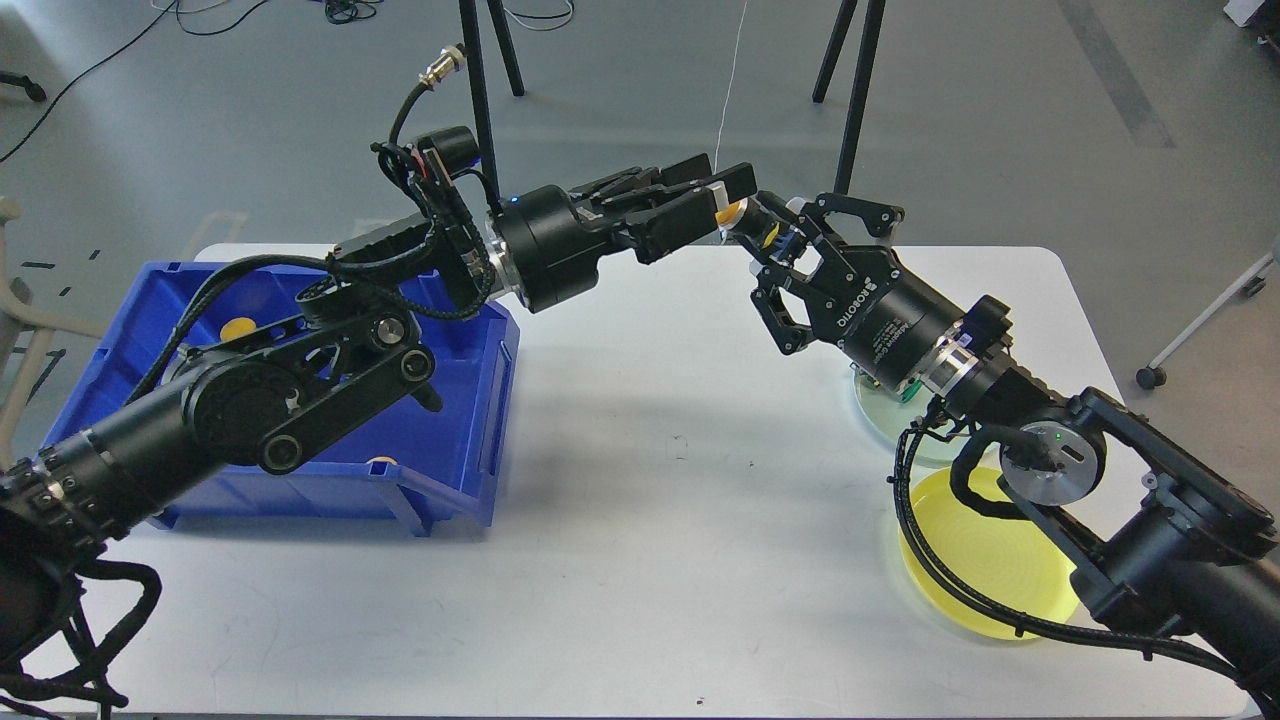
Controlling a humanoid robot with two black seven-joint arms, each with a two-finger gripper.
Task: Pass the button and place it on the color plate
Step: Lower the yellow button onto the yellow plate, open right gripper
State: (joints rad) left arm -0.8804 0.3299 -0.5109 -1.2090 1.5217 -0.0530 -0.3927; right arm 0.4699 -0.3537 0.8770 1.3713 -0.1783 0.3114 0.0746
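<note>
A small yellow-and-white button (733, 211) is held in the air above the table's far middle, between my two grippers. My left gripper (722, 195) reaches in from the left with its fingers closed around the button's left side. My right gripper (762, 228) meets it from the right, its fingertips converged on the same button. A yellow plate (985, 570) lies at the front right, partly under my right arm. A pale green plate (873, 408) lies behind it, mostly hidden by the right wrist.
A blue bin (470, 400) stands at the left under my left arm, with yellow buttons (238, 327) in it. The white table (660, 480) spans the view. Black tripod legs (855, 100) stand on the floor behind the table.
</note>
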